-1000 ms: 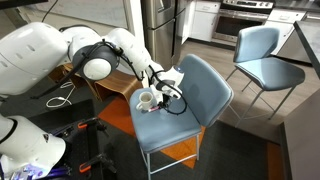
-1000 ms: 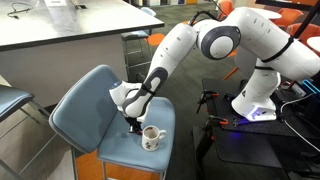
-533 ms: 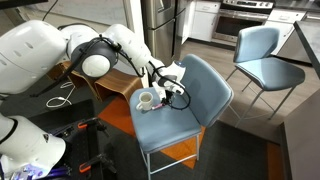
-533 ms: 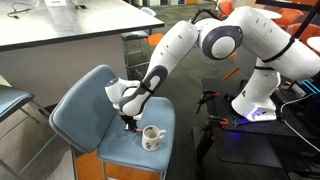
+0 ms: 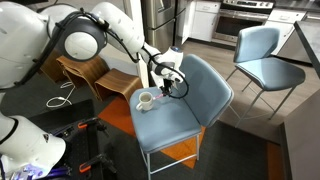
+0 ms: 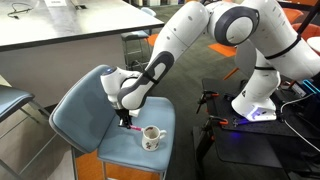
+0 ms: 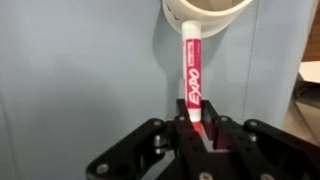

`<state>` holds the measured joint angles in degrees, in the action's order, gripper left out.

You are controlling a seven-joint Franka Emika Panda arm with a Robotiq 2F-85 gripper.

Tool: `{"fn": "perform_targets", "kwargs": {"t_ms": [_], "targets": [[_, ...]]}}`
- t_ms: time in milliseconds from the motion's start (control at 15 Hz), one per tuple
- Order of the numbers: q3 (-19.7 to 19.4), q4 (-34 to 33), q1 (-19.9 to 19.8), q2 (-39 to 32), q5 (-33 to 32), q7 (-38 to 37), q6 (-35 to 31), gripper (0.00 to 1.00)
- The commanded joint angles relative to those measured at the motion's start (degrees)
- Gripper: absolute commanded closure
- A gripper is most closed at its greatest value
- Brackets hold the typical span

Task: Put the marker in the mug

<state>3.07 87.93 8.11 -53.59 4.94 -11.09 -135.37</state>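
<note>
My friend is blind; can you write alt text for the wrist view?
A black claw grips a pink-red marker, which points toward a white mug at the top of the picture. A blue chair seat fills the background.

Arm (image 6: pixel 235 25): glossy white rounded links, dark rings at joints. Gripper (image 7: pixel 200 135): black, angular. Black cable (image 5: pixel 180 88) loops at wrist.

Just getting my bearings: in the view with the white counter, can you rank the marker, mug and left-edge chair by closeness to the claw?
1. marker, clamped in the gripper itself.
2. mug, just beside it on the blue seat.
3. left-edge chair, far off at the picture's edge.
</note>
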Motion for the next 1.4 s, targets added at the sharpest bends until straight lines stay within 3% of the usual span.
{"fn": "perform_targets", "kwargs": {"t_ms": [0,467,800,1067,1333], "targets": [[-1.9,12.0,3.1,8.4,-0.2,-5.5,-9.3,0.95],[-7.8,27.3,12.3,19.2,-4.1,-16.7,-20.4,0.95],[-11.4,36.6,18.5,22.2,-6.3,-23.9,-29.8,0.95],[-16.3,40.0,23.0,21.3,-5.1,-24.9,-38.2,0.95],[-20.5,41.2,26.2,21.3,-3.7,-23.2,-40.2,0.95]]}}
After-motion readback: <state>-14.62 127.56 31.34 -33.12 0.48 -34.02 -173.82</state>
